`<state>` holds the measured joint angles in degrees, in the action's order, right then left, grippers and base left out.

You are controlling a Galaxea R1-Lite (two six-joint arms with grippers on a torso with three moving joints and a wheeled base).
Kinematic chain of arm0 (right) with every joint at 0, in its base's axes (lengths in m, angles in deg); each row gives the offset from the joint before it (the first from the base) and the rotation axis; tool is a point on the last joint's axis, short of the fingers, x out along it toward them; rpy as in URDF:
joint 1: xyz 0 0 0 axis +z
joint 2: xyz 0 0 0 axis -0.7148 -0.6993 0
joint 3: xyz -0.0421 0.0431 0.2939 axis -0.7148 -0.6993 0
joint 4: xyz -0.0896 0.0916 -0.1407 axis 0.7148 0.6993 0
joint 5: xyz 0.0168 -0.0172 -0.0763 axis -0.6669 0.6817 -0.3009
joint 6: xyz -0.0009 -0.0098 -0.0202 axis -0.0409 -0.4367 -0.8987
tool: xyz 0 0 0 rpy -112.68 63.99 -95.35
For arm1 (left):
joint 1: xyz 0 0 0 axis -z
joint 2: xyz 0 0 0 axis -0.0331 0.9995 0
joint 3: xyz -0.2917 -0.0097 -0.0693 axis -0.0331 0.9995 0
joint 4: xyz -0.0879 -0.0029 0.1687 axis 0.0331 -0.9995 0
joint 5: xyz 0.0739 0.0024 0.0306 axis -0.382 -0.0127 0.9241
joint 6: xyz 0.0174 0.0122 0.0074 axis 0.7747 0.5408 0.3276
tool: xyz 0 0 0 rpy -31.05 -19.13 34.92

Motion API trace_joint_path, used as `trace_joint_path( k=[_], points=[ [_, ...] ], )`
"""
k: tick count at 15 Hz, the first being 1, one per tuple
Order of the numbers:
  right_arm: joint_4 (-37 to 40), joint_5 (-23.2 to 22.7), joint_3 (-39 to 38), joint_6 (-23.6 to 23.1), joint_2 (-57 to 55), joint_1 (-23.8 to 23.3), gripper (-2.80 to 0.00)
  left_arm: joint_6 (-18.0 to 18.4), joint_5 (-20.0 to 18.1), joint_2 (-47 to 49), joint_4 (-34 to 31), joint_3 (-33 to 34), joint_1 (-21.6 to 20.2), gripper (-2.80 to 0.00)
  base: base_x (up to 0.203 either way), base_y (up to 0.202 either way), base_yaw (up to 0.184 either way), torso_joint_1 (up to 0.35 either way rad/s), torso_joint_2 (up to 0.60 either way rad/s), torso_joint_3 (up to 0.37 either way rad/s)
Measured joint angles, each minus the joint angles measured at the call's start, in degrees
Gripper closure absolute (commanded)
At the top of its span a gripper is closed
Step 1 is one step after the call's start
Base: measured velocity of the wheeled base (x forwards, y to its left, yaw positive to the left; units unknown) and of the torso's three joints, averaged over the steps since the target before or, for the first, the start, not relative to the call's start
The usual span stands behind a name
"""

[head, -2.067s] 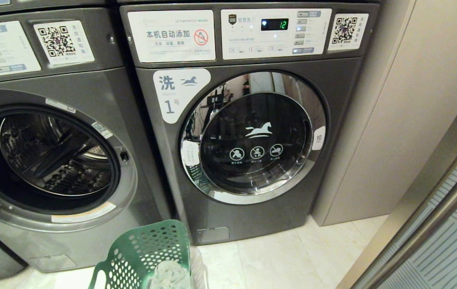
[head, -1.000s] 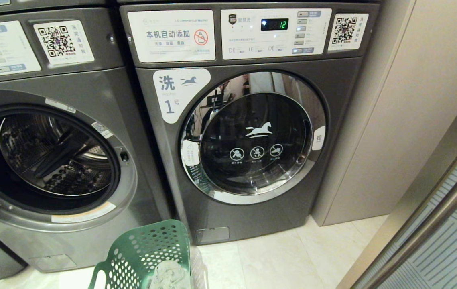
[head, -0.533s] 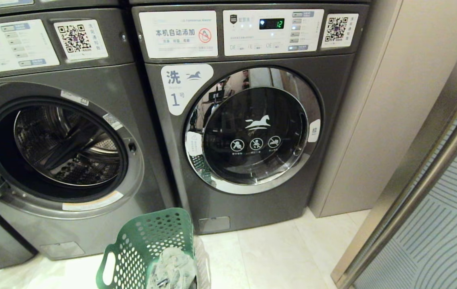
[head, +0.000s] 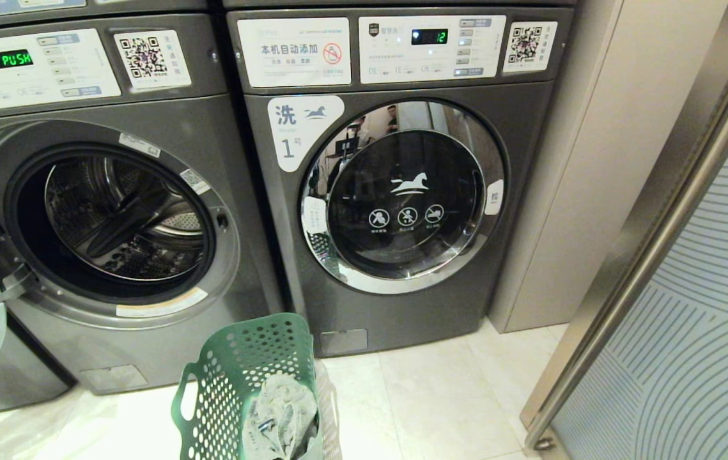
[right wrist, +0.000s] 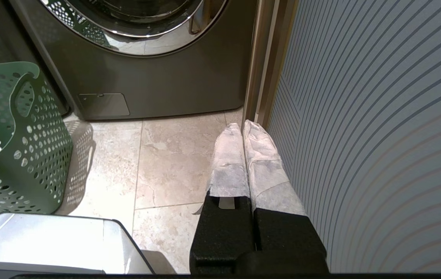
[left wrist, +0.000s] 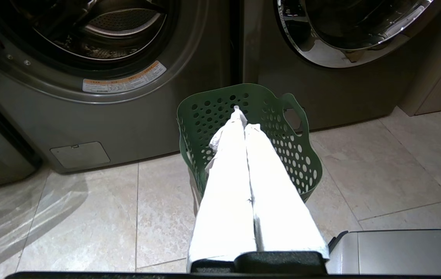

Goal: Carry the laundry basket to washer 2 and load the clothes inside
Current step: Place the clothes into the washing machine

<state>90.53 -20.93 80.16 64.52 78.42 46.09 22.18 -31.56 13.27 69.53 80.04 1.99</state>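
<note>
View has pulled back; laundry basket [head: 242, 383] shows more.

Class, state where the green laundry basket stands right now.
In the head view the laundry basket stands on the floor at bottom centre-left, before the gap between the open washer and washer 1.

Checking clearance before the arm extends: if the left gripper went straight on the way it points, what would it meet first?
Probably the laundry basket: the shut left gripper points into its open top. Depth is unclear, so it might pass over the near rim first.
</note>
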Motion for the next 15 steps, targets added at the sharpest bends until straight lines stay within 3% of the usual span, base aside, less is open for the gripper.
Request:
trace_joint_path(
  k=[10, 15],
  points=[
    [0.0, 0.0, 0.0, 0.0, 0.0, 0.0, 0.0, -0.1, 0.1, 0.0, 0.0, 0.0, 0.0, 0.0, 0.0, 0.0, 0.0, 0.0, 0.0, 0.0],
    [0.0, 0.0, 0.0, 0.1, 0.0, 0.0, 0.0, -0.9, 0.2, 0.0, 0.0, 0.0, 0.0, 0.0, 0.001, 0.156, -0.001, 0.004, 0.0, 0.002]
  ],
)
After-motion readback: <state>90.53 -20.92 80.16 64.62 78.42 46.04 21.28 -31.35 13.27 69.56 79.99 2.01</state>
